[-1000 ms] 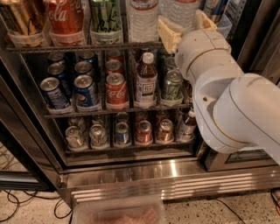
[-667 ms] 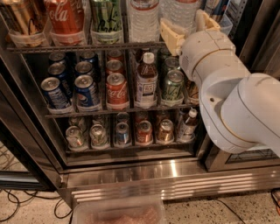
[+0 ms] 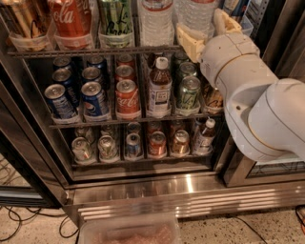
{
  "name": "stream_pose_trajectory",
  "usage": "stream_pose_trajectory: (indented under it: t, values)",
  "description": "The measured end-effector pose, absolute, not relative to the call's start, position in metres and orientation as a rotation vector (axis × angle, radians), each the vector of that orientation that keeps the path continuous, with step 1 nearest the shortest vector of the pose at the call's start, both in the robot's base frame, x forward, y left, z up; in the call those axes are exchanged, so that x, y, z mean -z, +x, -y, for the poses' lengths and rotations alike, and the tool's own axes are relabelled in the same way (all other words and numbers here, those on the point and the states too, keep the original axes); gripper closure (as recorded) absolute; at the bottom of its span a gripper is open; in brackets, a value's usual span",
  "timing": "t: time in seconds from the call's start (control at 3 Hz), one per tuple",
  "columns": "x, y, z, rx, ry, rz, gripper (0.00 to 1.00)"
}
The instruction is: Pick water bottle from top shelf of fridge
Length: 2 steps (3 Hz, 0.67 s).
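gripper (image 3: 202,24) at upper right of frame, up by top shelf (image 3: 95,50) of fridge (image 3: 143,190). fingers (image 3: 190,44) part open, one on each side of water bottle (image 3: 193,9), nothing held.

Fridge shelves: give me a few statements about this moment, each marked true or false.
1. The gripper is up at the top shelf, at the right-hand water bottle. True.
2. The brown-drink bottle stands on the bottom rack. False: it stands on the middle rack, between the Coca-Cola can and a green can.
3. The Pepsi can stands upright. True.
4. The bottom rack is empty. False: it holds a row of cans and a small bottle.
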<state>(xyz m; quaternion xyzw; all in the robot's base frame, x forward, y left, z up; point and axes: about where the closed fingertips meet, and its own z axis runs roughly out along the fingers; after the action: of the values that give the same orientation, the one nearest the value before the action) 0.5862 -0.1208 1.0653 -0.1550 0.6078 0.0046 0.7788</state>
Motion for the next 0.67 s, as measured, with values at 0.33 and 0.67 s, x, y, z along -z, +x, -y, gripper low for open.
stream_pose_trajectory:
  t: [0.33,0.67]
  values:
    - [-1.0669,0.5937,0.1231,0.008,-0.353,-1.294,0.33]
    - [-1.0699,0.6013,0.1221,0.014,-0.360,-1.274,0.32]
